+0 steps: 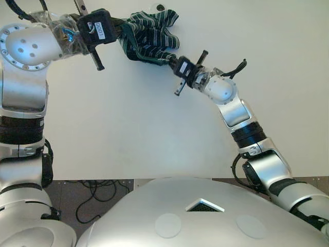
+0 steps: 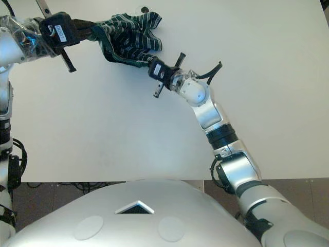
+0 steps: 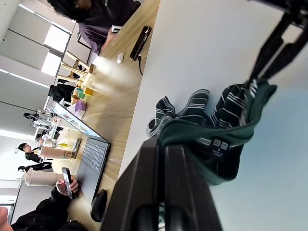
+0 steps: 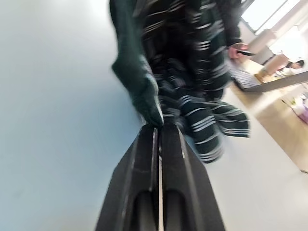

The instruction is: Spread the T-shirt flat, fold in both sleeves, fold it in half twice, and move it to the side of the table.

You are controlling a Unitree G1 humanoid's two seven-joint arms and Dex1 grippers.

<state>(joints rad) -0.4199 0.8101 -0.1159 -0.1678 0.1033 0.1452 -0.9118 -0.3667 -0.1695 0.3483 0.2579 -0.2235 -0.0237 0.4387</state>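
Note:
A dark green T-shirt (image 1: pixel 149 37) with thin white stripes hangs bunched over the far part of the white table (image 1: pixel 154 134). My left gripper (image 1: pixel 121 32) is shut on the cloth at its left side. My right gripper (image 1: pixel 169 60) is shut on the shirt's lower right edge. In the left wrist view the T-shirt (image 3: pixel 211 130) drapes from the closed fingers (image 3: pixel 159 173). The T-shirt (image 4: pixel 187 72) hangs crumpled from the closed fingers (image 4: pixel 159 139) in the right wrist view.
The white table stretches wide to the right and toward me. Beyond its far edge stands a wooden desk (image 3: pixel 110 96) with a laptop (image 3: pixel 94 156), a phone (image 3: pixel 139 42) and people sitting at it.

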